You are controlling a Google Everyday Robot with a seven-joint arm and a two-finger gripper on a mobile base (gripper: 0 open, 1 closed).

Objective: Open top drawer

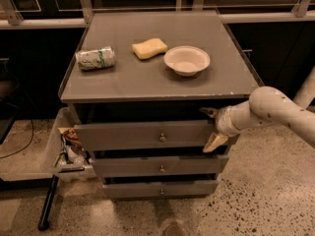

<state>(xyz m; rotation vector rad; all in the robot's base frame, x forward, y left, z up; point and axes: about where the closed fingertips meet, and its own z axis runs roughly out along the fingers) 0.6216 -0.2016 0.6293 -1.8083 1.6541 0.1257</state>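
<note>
The top drawer (123, 134) is the widest grey front under the cabinet top, with a small round knob (162, 137) at its centre. A dark gap shows above its front panel. My gripper (212, 128) is at the drawer's right end, on the pale arm that reaches in from the right. Its fingers are spread apart, one fingertip (208, 112) at the height of the panel's top edge and the other (215, 143) near its bottom edge. They hold nothing. The knob is well to the left of the gripper.
On the cabinet top (147, 85) lie a silver can (95, 58), a yellow sponge (149, 48) and a white bowl (187, 60). Two narrower drawers (128, 167) (133, 190) sit below. A clear bin with litter (64, 151) and a black pole (49, 203) stand at the left.
</note>
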